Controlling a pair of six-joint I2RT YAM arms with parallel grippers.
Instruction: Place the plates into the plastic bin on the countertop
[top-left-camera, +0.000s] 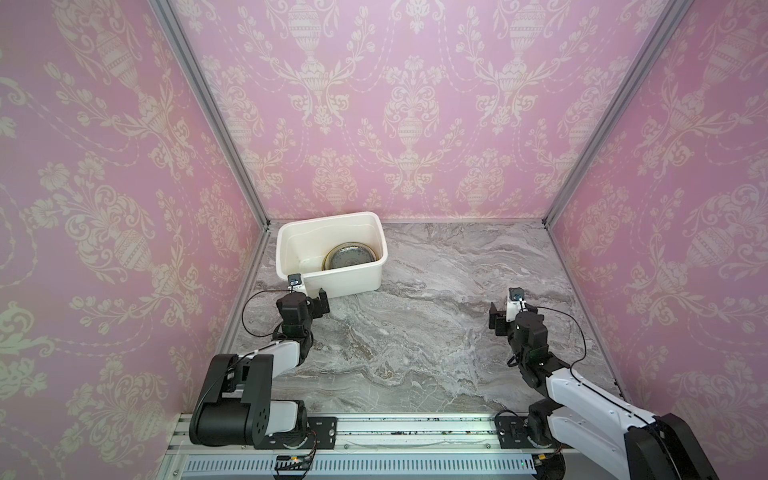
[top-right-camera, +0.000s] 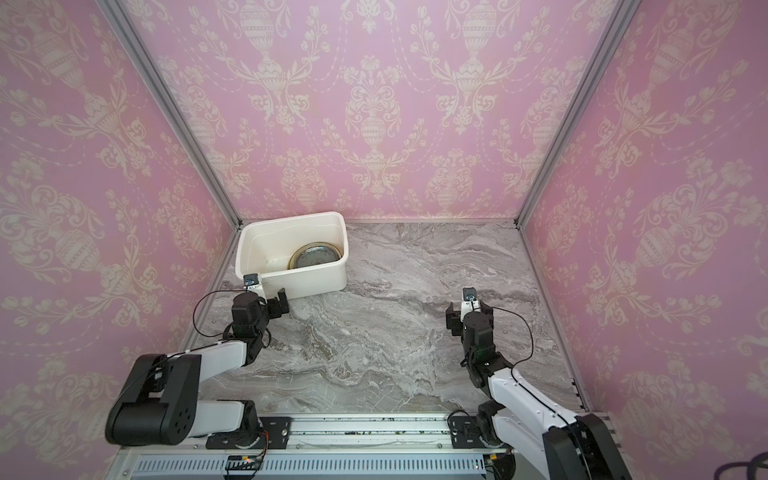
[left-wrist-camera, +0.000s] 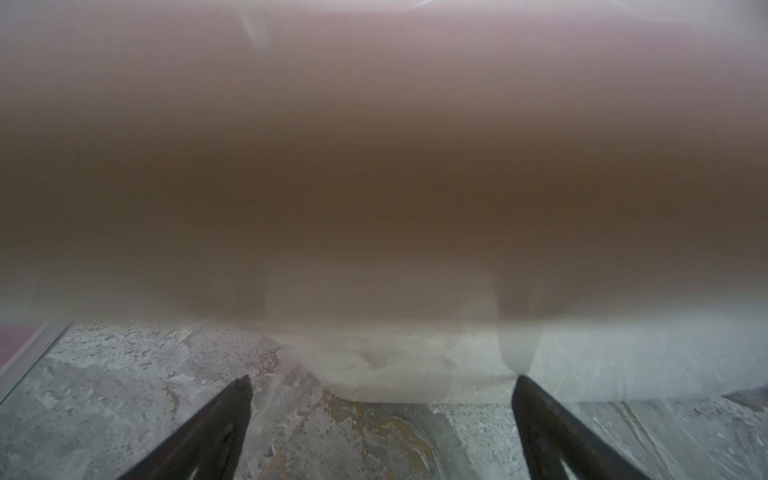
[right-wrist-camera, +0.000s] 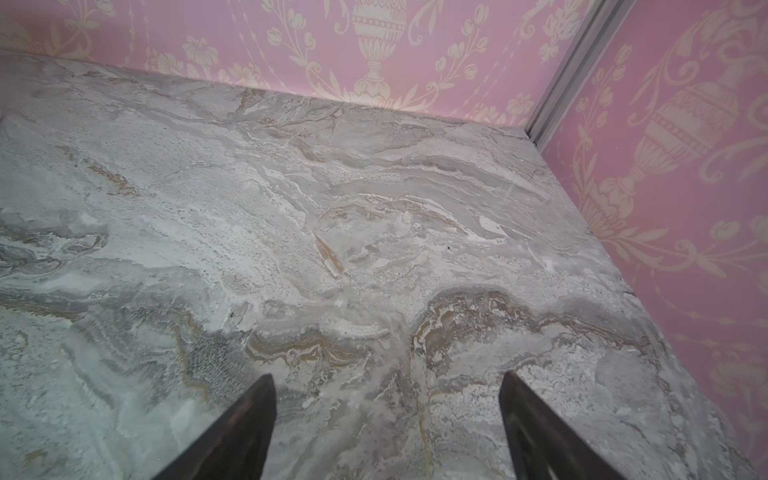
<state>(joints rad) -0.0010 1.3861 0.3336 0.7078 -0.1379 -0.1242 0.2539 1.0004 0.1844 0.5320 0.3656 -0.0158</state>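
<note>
Two top views first. You have the plastic bin (top-left-camera: 345, 282) at the back left of the countertop (top-left-camera: 436, 340). The plates (top-left-camera: 351, 259) lie flat inside it toward its right end. Only the uppermost shows, greyish with a yellowish rim, and you cannot count what is beneath. No plate shows on the marble. The left gripper (top-left-camera: 309, 291) sits just beside the bin's near left corner. The right gripper (top-left-camera: 508, 309) is well apart, over bare marble.

Left wrist: jaws spread wide with nothing between them, and the blurred bin wall (left-wrist-camera: 374, 166) is close ahead.

Right wrist: jaws well apart and empty, with bare countertop (right-wrist-camera: 332, 208) below.

Handling, as a judgement: the plates are stiff, weighty, slick-surfaced and liable to chip. Pinch one at the rim, one jaw above and one below, and lower it flat.
</note>
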